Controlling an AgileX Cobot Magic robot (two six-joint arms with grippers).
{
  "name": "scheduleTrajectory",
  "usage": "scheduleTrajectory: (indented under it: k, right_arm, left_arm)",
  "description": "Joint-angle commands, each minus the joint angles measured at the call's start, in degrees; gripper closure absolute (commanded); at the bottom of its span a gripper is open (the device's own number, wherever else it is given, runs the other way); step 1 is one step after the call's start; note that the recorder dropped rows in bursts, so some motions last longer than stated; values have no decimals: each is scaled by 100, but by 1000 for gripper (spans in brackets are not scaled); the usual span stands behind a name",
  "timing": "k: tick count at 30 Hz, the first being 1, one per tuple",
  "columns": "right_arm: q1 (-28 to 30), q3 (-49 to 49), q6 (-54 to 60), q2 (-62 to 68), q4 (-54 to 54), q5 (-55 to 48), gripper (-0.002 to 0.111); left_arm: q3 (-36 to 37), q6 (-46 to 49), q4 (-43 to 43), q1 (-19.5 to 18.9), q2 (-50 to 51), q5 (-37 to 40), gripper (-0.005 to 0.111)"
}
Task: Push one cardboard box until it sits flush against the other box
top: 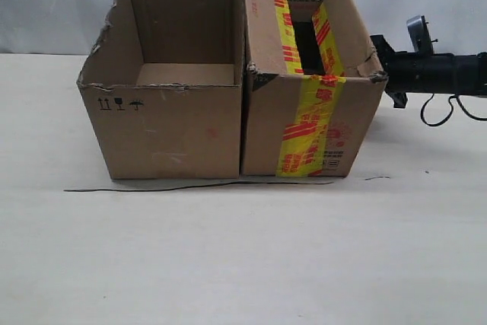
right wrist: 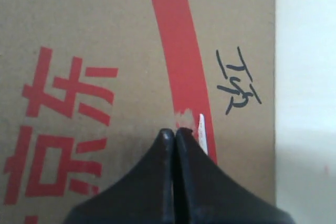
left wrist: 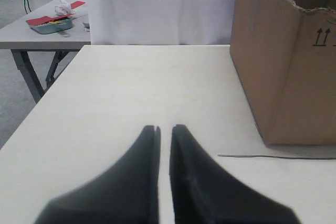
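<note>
Two boxes: brown cardboard box with yellow-and-red tape (top: 312, 119) touches plain ragged-rimmed brown box (top: 171, 127). Right gripper (right wrist: 173, 132), partly hidden in exterior view: closed, empty, tips at taped box's side. Left gripper (left wrist: 164, 128): nearly closed, empty

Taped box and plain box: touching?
Touching. In the exterior view, the taped box and the plain box meet along one vertical seam, with no gap showing between their adjacent walls.

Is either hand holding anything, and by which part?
Nothing is held. The right hand is closed with its tips at the taped cardboard box's printed side; the left hand is empty above the table.
</note>
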State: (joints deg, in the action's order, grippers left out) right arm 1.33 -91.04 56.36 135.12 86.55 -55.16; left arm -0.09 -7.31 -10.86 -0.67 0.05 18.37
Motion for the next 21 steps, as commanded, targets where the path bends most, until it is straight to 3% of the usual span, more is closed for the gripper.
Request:
scheduleTrajectory:
  k: [1, 7, 13, 16, 21]
  right_arm:
    - [219, -19, -287, -298, -382, -252, 108]
    - [481, -19, -1174, -1433, -2048, 263, 108]
    - [458, 769, -1479, -2298, -2599, 903, 108]
    - [458, 1393, -1258, -2178, -2388, 1513, 108]
    - [458, 1371, -250, -1493, -1035, 1438, 108]
  left_arm:
    - [9, -25, -26, 4, -5, -94, 107]
    - [9, -25, -26, 4, -5, -94, 107]
    - [9, -25, -26, 4, -5, -94, 107]
    - [9, -25, -26, 4, -5, -94, 107]
    - [9, -25, -26, 4, -5, -94, 107]
